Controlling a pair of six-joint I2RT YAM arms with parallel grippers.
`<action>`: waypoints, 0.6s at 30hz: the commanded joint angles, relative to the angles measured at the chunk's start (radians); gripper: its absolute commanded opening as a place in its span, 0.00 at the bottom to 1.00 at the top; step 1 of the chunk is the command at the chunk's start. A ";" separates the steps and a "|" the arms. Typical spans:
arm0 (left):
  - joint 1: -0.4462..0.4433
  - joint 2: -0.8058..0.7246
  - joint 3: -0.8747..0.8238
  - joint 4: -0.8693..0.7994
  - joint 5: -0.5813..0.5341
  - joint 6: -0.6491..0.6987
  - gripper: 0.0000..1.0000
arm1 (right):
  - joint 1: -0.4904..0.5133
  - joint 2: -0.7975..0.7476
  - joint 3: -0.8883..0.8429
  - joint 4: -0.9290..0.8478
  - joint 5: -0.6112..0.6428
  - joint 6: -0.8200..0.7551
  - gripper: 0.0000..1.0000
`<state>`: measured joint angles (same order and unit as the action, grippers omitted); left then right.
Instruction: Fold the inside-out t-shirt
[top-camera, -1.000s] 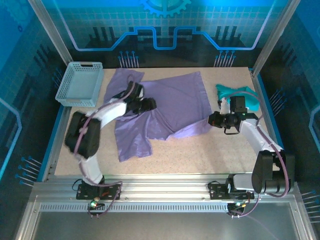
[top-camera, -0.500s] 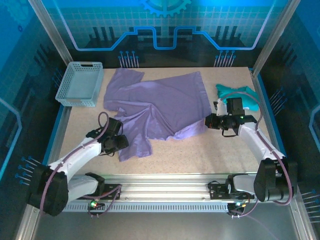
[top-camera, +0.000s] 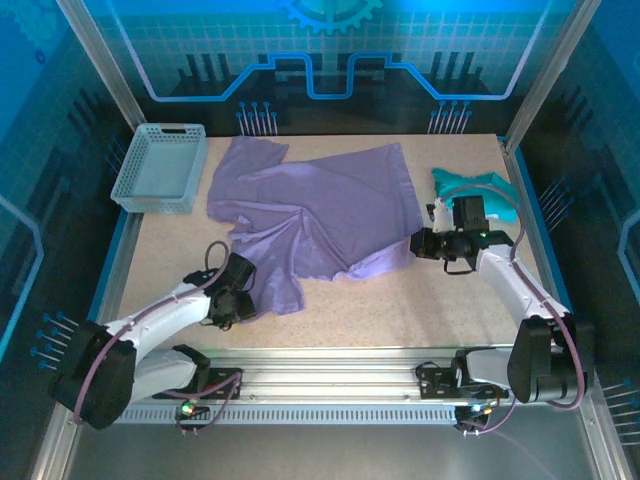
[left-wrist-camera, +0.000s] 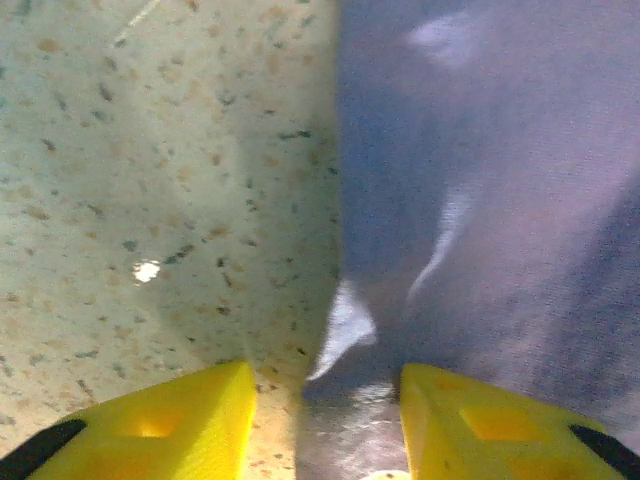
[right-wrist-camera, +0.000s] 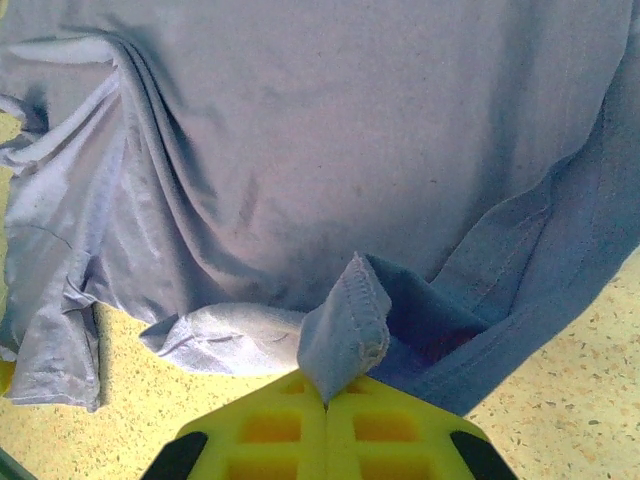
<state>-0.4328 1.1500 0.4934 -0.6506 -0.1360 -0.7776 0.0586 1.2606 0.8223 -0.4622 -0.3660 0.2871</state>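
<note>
So the lavender-purple thin-fabric t-shirt is lying rumpled across the middle and far side of the speckled beige table, nowhere near folded. One far corner sits just beside the pale blue plastic lattice basket in the far left corner, but none of it is inside. As far as I can see there's nothing in the basket at all. The right gripper has its yellow jaws pressed tight on a little flap of stitched hem at the shirt's right edge. My guess is it's pinning that side so the cloth can be pulled flat or flipped. The left gripper is down low at the near left corner with its jaws apart, straddling the fabric's edge and not pinching anything yet. It looks lined up to grab that corner. There's also a small crumpled teal-green garment just behind the right arm, apart from the shirt.
</note>
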 joint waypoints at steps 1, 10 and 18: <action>-0.025 0.006 -0.022 0.004 0.004 -0.031 0.38 | 0.011 0.009 -0.028 -0.002 0.011 -0.012 0.00; -0.032 0.131 -0.026 0.148 0.051 -0.015 0.02 | 0.010 0.033 -0.027 0.025 0.010 -0.006 0.00; -0.005 -0.177 0.231 0.065 -0.100 0.055 0.00 | -0.001 -0.029 0.087 0.049 -0.042 0.024 0.00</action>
<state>-0.4488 1.1000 0.5690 -0.6689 -0.1917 -0.7696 0.0582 1.2861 0.8215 -0.4423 -0.3737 0.2924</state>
